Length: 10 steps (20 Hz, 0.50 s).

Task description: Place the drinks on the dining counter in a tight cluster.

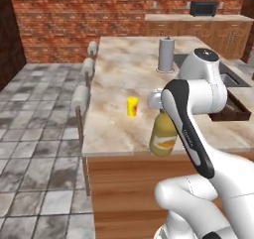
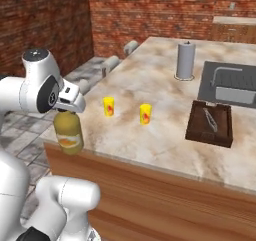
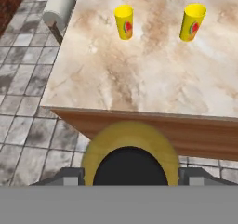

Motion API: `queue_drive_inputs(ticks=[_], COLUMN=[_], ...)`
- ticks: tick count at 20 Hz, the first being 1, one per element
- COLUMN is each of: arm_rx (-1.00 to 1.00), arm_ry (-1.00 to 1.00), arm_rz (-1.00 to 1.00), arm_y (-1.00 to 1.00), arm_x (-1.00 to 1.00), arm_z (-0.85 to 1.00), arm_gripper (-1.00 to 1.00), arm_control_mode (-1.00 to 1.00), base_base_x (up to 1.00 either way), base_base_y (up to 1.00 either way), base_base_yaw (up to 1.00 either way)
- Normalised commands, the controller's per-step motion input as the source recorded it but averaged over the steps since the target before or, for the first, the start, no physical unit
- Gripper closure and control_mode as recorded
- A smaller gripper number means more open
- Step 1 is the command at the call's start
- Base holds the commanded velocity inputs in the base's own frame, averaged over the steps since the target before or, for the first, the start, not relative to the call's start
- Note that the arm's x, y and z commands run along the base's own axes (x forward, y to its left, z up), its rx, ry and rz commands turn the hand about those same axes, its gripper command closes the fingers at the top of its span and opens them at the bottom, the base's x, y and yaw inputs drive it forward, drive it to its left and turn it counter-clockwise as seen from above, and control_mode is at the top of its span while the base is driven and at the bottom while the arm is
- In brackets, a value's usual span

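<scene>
Your gripper (image 2: 66,111) is closed around the black cap of the juice bottle (image 2: 68,133), jaws set wide, holding it upright at the near left corner of the dining counter (image 2: 165,135), over the edge. To its right you see 2 yellow cups (image 2: 108,106) on the stone, then a dark tray (image 2: 210,122), with a paper-towel roll (image 2: 185,60) and sink (image 2: 230,82) behind.

We see two small yellow cups (image 2: 108,106) (image 2: 145,113) standing apart, a grey paper-towel roll (image 2: 185,60) upright farther back, a dark brown tray (image 2: 210,123) beside the sink (image 2: 231,84), and padded stools (image 1: 80,96) along the edge.
</scene>
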Motion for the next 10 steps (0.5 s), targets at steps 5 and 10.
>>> queue_drive_inputs(ticks=[5,10], arm_rx=[0.0,0.0], arm_ry=[0.0,0.0], arm_rz=[0.0,0.0], arm_y=[0.0,0.0], arm_x=[0.0,0.0], arm_z=[0.0,0.0], arm_gripper=[1.0,1.0], arm_control_mode=[1.0,1.0], base_base_x=[0.53,0.51], base_base_y=[0.57,0.37], base_base_yaw=[-0.23,-0.2])
